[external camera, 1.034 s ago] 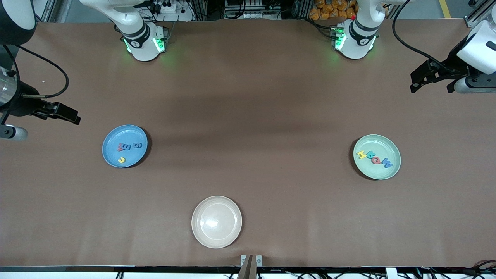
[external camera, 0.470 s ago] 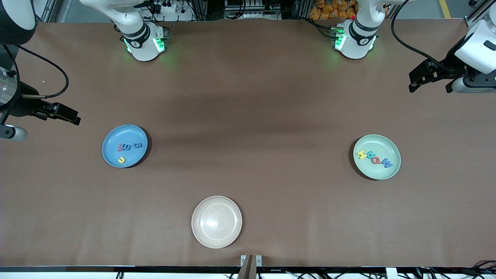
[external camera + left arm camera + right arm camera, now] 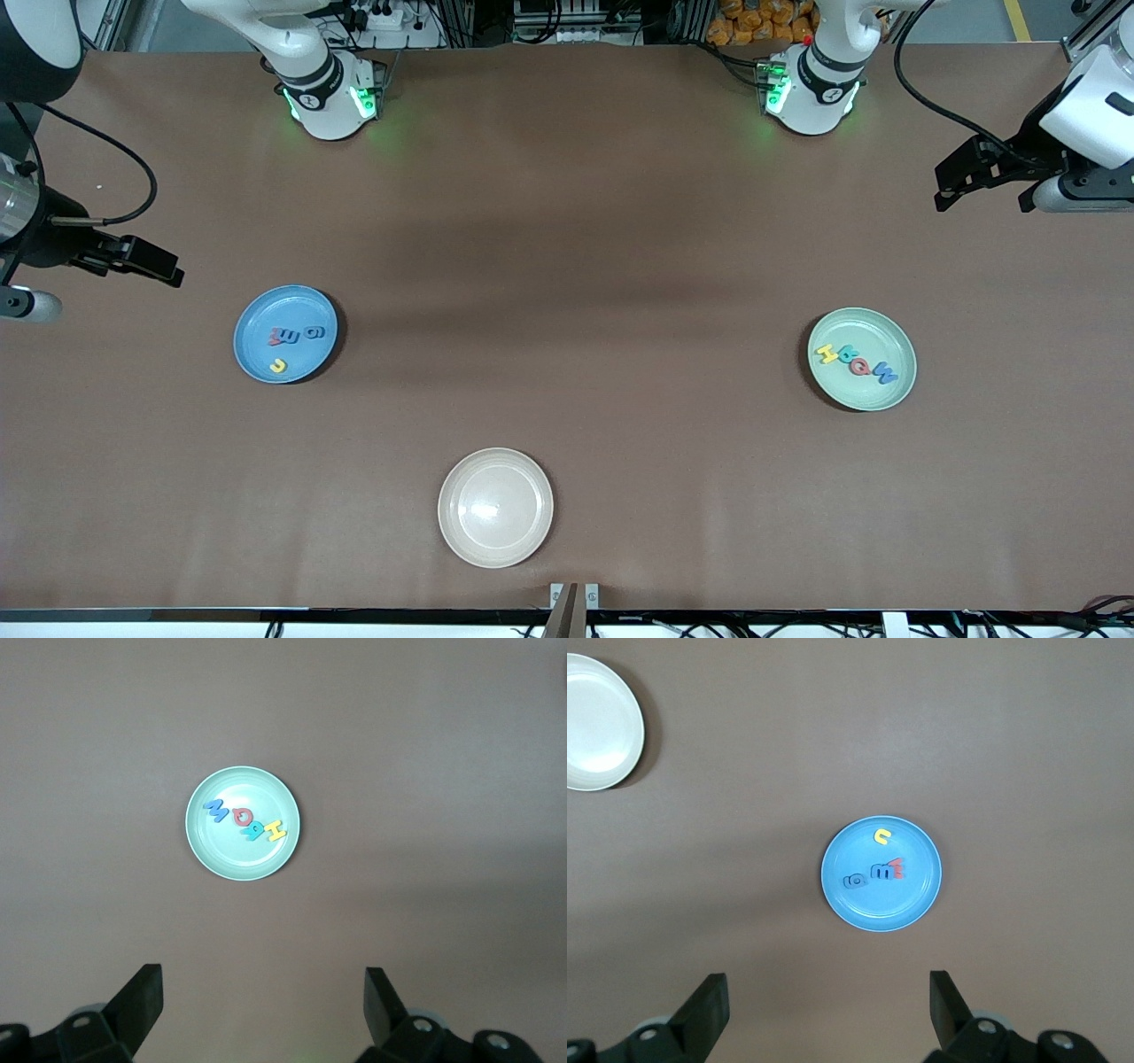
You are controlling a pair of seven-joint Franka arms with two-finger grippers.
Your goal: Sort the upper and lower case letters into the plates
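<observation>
Two plates carry all the letters. The blue plate [image 3: 285, 334] lies below the right gripper [image 3: 146, 263], toward the right arm's end of the table, with a yellow letter [image 3: 279, 365], a red-pink letter [image 3: 276, 336] and two blue letters [image 3: 303, 334] lying in it. The mint green plate [image 3: 862, 359] lies under the left gripper [image 3: 983, 177], toward the left arm's end, holding a row of a yellow H [image 3: 827, 354], a teal letter [image 3: 844, 355], a red-pink letter [image 3: 858, 365] and a blue W [image 3: 884, 373]. Both grippers hang in the air, fingers wide apart and gripping nothing. A cream-beige plate [image 3: 495, 508] sits well apart from both, nearest the front camera.
</observation>
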